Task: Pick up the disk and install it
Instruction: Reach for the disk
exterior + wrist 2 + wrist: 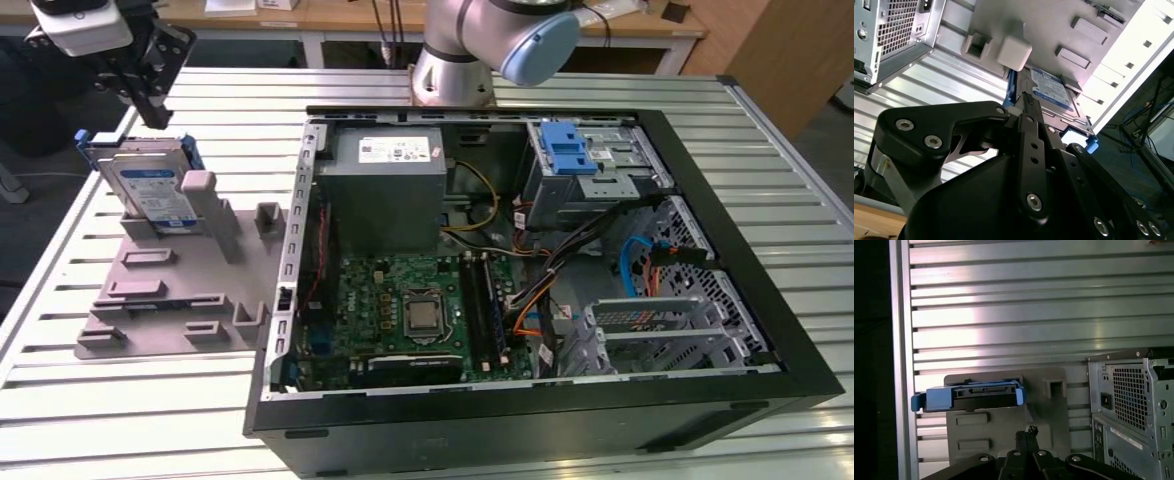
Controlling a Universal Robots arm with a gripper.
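Over the bench's far corner on the exterior view's left, the jaws hang clenched on nothing, closed tight with no gap, just above the disk and not touching it. The disk stands tilted on edge in a slot of the grey holder, its blue carrier around it and its label showing. Beside the holder, toward the exterior view's right, lies the open computer case, with a blue-latched drive cage along its far side. The step in hand looks like backing off after placing the disk, with nothing grasped now. A grasp would seem to call for the jaws to part and settle squarely over the disk's upper edge.
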